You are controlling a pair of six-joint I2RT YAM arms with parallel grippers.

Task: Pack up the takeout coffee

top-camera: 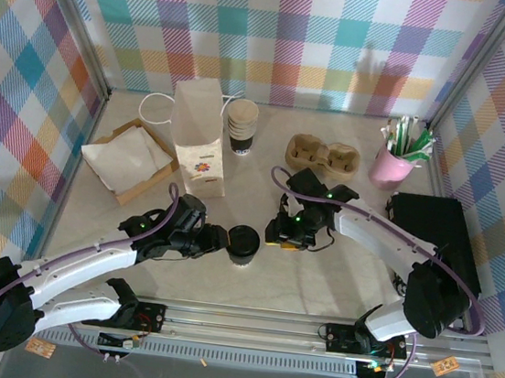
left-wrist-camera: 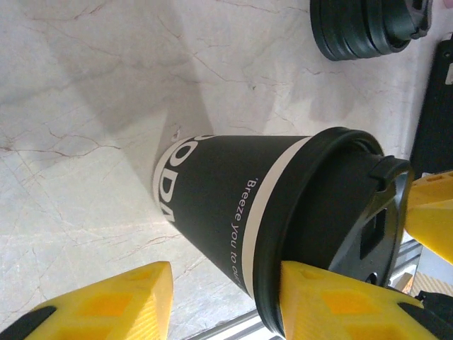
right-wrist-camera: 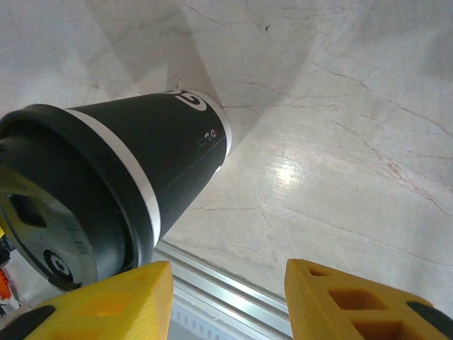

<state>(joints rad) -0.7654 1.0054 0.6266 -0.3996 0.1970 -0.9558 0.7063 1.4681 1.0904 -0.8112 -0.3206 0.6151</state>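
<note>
Currently seeing takeout coffee upright on tabletop, just past tips of left gripper and beside right gripper, both jaws spread, pinching nothing, presumably staged lidded for a side grab.

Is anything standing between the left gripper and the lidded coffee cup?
Nothing visible stands between them. The left gripper is open and close beside the takeout coffee, which stands upright. The right gripper, also open, is on the cup's other side.
</note>
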